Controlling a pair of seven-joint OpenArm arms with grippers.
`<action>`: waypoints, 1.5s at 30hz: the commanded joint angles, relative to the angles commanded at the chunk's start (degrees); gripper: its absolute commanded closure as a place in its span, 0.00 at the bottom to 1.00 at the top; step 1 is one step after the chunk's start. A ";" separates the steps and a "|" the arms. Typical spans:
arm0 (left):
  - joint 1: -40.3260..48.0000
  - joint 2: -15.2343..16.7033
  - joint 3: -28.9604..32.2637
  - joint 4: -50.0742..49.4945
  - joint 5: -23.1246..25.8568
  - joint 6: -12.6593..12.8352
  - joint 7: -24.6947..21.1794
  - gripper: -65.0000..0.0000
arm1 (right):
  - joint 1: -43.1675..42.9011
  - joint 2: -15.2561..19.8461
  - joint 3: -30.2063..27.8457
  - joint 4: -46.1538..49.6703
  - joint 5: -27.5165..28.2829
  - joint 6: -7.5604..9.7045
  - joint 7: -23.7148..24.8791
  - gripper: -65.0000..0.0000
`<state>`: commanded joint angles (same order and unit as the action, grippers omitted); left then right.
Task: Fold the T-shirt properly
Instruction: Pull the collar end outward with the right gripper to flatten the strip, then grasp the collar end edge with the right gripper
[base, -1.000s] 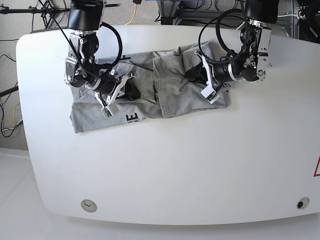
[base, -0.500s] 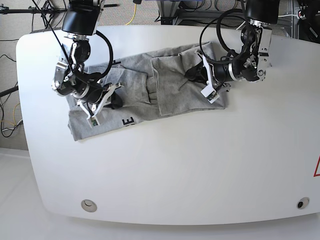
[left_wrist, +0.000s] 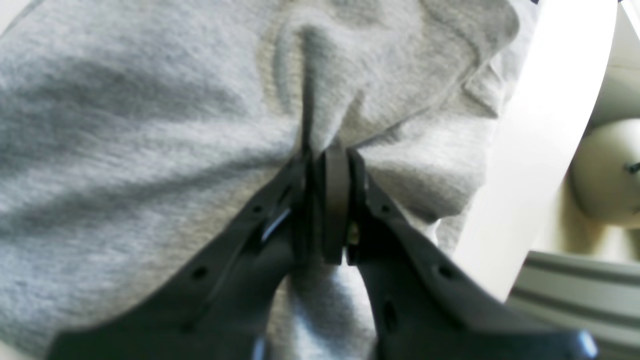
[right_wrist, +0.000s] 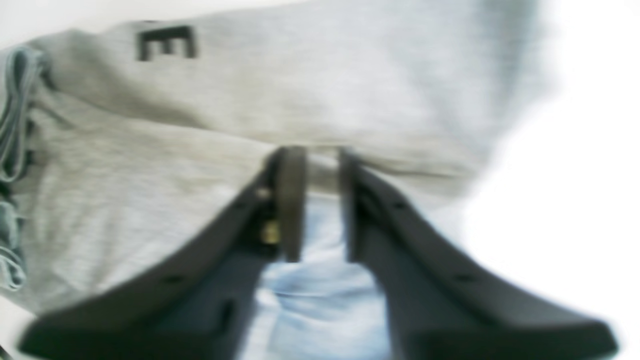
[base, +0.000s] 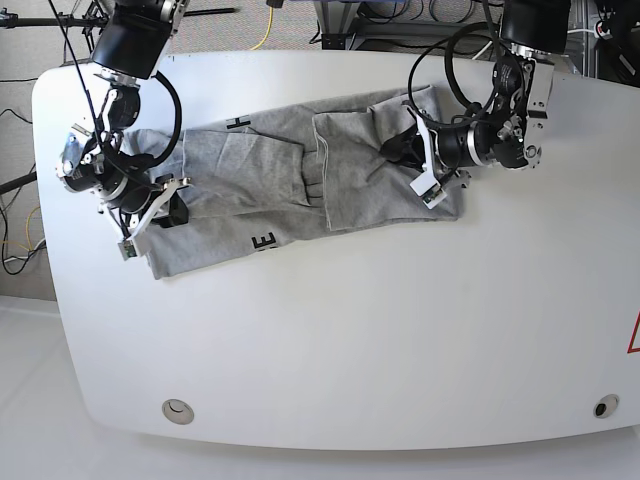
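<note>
- Two arms work over one grey T-shirt (base: 290, 185), which lies spread and rumpled across the far half of the white table (base: 350, 340), stretched between them.
- On the base view's right, the left gripper (left_wrist: 327, 155) has its jaws drawn together on a pinched ridge of the shirt's cloth — folds fan out from the tips, and the table's edge shows just past the fabric.
- In the base view the left gripper (base: 400, 150) sits low on the shirt's right part, where a flap is folded over with a straight edge running down the middle.
- On the base view's left, the right gripper (right_wrist: 315, 155) has its jaws a little apart, with a fold of the shirt's hem between them; the wrist picture is blurred, so whether the pads press the cloth cannot be told.
- A black letter E (right_wrist: 167, 42) shows on the fabric beyond the right gripper — it also appears near the shirt's front edge in the base view.
</note>
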<state>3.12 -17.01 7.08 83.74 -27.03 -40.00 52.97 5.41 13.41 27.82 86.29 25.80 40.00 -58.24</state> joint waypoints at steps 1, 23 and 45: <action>-0.18 -0.09 0.00 0.00 0.00 0.00 0.00 1.00 | 0.00 0.18 0.53 -0.35 0.00 0.00 0.00 0.57; -5.45 -1.23 0.00 -0.09 0.00 0.00 0.18 1.00 | -1.67 1.23 2.90 -1.58 0.09 0.00 0.18 0.51; -5.80 -0.97 0.35 -0.09 0.00 0.00 0.26 1.00 | -2.73 -3.34 2.73 -6.42 0.44 0.00 0.09 0.51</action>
<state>-2.68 -17.98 7.43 83.65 -27.03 -40.00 53.23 2.68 10.07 30.55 79.87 26.24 40.00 -58.15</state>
